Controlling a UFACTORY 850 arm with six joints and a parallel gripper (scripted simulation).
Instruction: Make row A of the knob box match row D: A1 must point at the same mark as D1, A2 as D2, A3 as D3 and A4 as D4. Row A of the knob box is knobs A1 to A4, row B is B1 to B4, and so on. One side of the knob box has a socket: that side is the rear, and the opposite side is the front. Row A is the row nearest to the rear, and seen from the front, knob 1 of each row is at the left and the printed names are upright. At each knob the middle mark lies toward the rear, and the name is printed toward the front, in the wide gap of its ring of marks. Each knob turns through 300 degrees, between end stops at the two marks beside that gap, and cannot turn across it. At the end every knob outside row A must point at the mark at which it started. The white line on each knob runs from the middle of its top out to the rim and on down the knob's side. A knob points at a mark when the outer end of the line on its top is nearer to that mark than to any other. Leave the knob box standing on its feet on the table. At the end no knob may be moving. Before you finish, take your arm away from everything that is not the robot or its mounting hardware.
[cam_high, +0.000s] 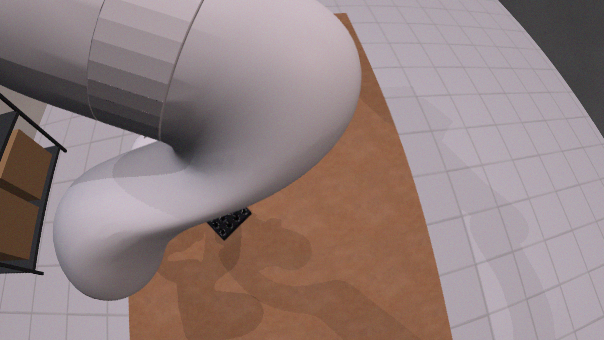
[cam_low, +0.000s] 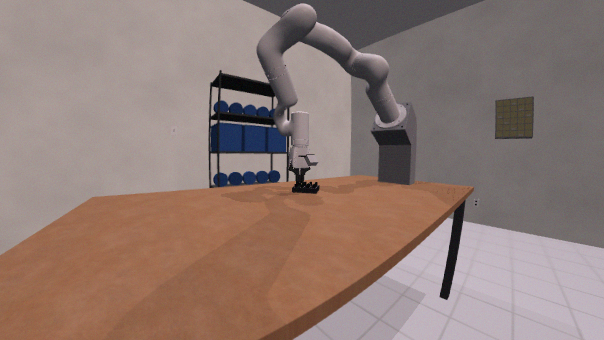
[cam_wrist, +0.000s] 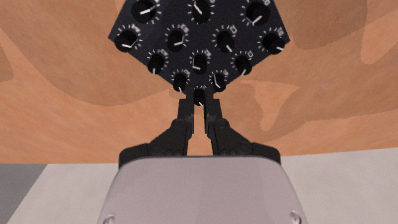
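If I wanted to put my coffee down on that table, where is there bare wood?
The wood between the knob box and the table's near edge is bare. It's crowded at the box's corner, where the jaws straddle a knob.
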